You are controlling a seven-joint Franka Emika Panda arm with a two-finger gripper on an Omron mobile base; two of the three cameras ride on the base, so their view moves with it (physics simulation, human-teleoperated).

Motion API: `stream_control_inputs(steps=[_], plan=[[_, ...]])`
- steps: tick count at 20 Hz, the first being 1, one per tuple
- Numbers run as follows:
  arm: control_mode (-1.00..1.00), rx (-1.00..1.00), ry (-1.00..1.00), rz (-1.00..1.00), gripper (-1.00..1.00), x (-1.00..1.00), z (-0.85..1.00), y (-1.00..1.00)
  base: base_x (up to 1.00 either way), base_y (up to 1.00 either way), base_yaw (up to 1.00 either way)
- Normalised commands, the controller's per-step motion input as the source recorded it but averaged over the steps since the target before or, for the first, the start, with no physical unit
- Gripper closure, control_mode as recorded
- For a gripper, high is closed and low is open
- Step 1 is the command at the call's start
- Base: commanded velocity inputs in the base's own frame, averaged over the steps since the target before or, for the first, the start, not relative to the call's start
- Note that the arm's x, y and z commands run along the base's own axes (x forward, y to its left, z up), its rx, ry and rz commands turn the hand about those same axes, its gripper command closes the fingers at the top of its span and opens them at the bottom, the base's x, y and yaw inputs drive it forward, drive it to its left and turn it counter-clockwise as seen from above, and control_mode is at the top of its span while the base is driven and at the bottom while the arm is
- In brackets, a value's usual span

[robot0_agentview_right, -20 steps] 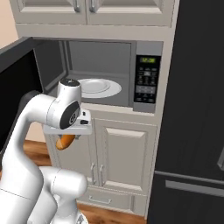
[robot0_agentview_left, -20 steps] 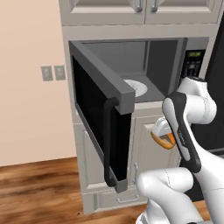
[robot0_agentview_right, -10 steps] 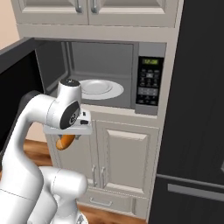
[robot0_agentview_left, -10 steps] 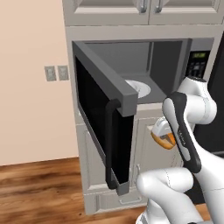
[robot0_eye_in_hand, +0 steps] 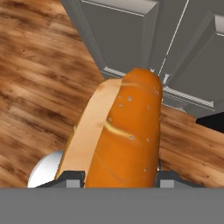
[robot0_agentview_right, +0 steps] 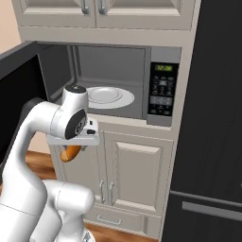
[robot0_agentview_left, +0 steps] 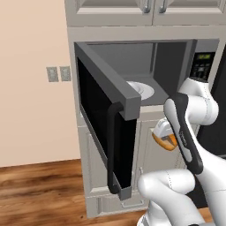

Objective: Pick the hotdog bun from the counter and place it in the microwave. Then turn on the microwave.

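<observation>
My gripper (robot0_agentview_right: pixel 72 149) is shut on the hotdog bun (robot0_agentview_right: pixel 70 153), a tan-orange roll that hangs below the hand. In the left base view the bun (robot0_agentview_left: pixel 163 138) sits just under the microwave's (robot0_agentview_left: pixel 174 62) front edge, in front of the lower cabinet. Seen from the hand, the bun (robot0_eye_in_hand: pixel 122 131) points down toward the floor between the fingers of the gripper (robot0_eye_in_hand: pixel 119 176). The microwave (robot0_agentview_right: pixel 163 56) stands with its door (robot0_agentview_left: pixel 102 90) swung wide to the left, and a white turntable plate (robot0_agentview_right: pixel 109 96) lies inside. The counter is out of view.
The open door (robot0_agentview_right: pixel 19 78) with its black bar handle (robot0_agentview_left: pixel 112 148) juts out left of the arm. The keypad (robot0_agentview_right: pixel 162 92) is right of the cavity. A tall black fridge (robot0_agentview_right: pixel 212 118) stands at the right. Pale cabinet doors (robot0_agentview_right: pixel 132 170) and wood floor (robot0_agentview_left: pixel 39 185) lie below.
The whole picture has shifted very slightly, so the camera moved a touch. The arm and the bun keep the same pose.
</observation>
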Motion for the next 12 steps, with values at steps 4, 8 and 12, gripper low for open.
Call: stream_control_inputs(steps=[4,8,12], plan=[[1.0,0.0,0.0,0.0,1.0,0.0,0.0,0.0,0.06,0.0,0.0],[1.0,0.0,0.0,0.0,1.0,0.0,0.0,0.0,0.14,0.0,0.0],[1.0,0.0,0.0,0.0,1.0,0.0,0.0,0.0,0.06,0.0,0.0]])
